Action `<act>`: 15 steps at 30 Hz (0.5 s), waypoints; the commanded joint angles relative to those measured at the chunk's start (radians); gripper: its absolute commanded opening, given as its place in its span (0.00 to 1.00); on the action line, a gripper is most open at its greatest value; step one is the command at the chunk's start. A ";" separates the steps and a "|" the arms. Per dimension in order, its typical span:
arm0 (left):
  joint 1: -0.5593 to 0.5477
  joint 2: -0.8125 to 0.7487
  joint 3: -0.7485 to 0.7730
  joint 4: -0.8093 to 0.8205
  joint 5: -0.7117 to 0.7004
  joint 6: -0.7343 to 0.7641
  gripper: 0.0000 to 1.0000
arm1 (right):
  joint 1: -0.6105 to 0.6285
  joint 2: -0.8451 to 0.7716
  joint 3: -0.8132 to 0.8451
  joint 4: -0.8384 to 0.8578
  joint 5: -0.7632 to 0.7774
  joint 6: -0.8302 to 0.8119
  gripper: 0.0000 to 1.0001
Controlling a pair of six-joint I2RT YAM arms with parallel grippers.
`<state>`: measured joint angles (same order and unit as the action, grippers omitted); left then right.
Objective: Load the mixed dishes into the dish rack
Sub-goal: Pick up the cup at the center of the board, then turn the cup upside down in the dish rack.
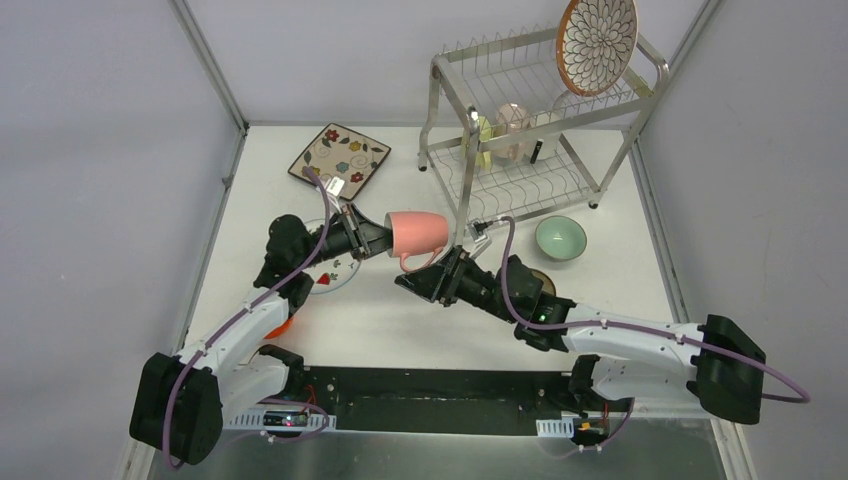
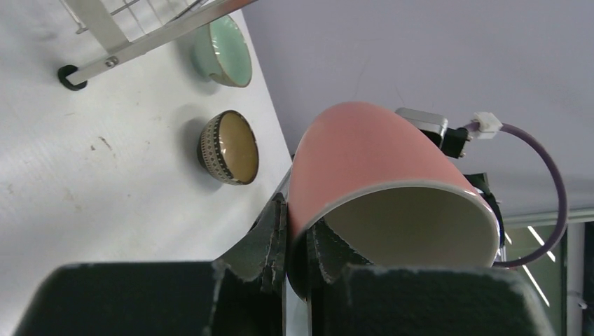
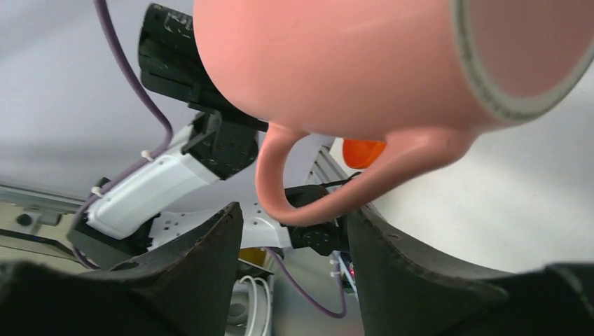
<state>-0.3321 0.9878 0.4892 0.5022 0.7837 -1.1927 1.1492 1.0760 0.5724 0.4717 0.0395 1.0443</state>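
Note:
A pink cup (image 1: 418,232) hangs on its side above the table, handle down. My left gripper (image 1: 384,240) is shut on its rim; in the left wrist view one finger lies inside the pink cup (image 2: 371,161) and one outside, at my left gripper (image 2: 298,245). My right gripper (image 1: 418,272) is just below it. In the right wrist view the handle of the pink cup (image 3: 336,63) dips between the parted jaws of my right gripper (image 3: 294,213), close to the right finger. The dish rack (image 1: 437,100) stands at the back and holds a petal-pattern plate (image 1: 597,42) and a pale cup (image 1: 512,130).
A square floral plate (image 1: 340,158) lies left of the rack. A mint bowl (image 1: 560,238) sits in front of the rack, and a brown bowl (image 2: 228,147) is near my right arm. A white plate (image 1: 335,272) and an orange bowl (image 1: 280,325) lie under my left arm.

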 commanded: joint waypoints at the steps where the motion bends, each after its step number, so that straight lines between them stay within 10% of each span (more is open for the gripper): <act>1: 0.006 -0.028 -0.007 0.318 0.032 -0.115 0.00 | 0.003 0.032 0.015 0.242 -0.023 0.079 0.57; 15: 0.006 0.004 -0.025 0.487 0.074 -0.151 0.00 | -0.003 0.035 -0.016 0.332 0.082 0.126 0.44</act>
<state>-0.3321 0.9909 0.4583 0.7753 0.8318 -1.2964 1.1488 1.1332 0.5613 0.7372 0.0723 1.1404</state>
